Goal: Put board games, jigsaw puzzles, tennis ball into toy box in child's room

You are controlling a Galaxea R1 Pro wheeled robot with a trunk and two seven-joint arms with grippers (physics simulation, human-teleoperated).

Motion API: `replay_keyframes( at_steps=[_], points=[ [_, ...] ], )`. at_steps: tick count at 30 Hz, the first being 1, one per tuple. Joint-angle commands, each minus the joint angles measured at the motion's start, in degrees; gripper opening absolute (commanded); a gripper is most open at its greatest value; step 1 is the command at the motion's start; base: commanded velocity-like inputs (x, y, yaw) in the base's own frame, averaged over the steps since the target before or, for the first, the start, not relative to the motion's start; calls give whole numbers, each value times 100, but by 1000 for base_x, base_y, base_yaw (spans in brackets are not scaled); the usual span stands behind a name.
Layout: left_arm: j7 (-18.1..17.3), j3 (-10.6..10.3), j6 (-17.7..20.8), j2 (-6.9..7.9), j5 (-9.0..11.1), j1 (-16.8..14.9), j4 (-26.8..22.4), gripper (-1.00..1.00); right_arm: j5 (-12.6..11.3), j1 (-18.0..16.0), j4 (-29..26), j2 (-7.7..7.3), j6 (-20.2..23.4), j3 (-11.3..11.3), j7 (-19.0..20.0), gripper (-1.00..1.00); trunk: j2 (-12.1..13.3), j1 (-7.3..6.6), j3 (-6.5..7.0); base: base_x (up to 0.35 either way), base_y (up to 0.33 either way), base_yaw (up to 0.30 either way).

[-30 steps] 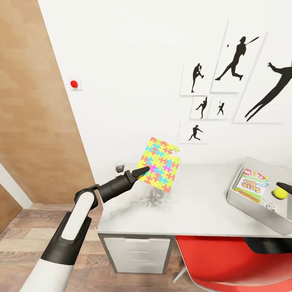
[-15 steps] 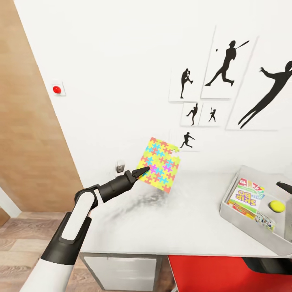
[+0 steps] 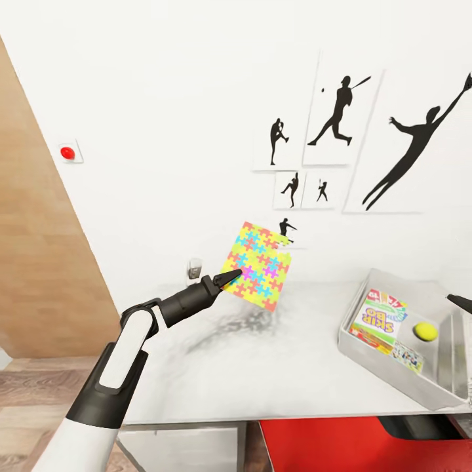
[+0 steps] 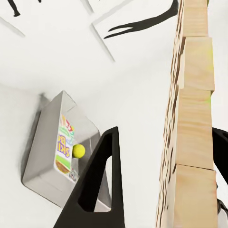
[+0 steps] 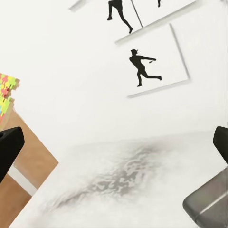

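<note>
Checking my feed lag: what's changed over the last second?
The whole head view has swung, so wall prints, table and toy box slid left in frame: camera motion, not theirs. The left gripper stays shut on the puzzle, held up at the same spot in view. Skip-Bo box and ball remain in the toy box.

Head overlooks table (image 3: pixel 275 367); wrists share toy box (image 4: pixel 45 142)

wall: white wall (image 3: pixel 183 98) facing the camera, black silhouette prints (image 3: pixel 337 111) hanging at right
door: wood panel (image 3: pixel 39 262) standing at left
floor: wood planks (image 3: pixel 33 419) showing near left
chair: red seat (image 3: pixel 328 446) sitting near right
</note>
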Motion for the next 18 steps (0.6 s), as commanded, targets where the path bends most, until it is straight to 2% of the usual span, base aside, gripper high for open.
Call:
replay_keyframes(
  at_steps=[1,9,18],
  points=[
    [-21,8,23,-2,-16,-4,0,-100,-6,-7,1,-1,28,-3,13,100,-7,2,-3,5,-8,-106],
    [-24,11,23,-2,-15,-5,0,-100,-7,-7,1,6,173,-27,12,100,-7,2,17,2,-3,-74],
    [-32,24,23,-2,-14,-4,0,-100,-6,-7,1,0,263,-36,12,100,-7,2,21,0,-1,-223]
  ],
)
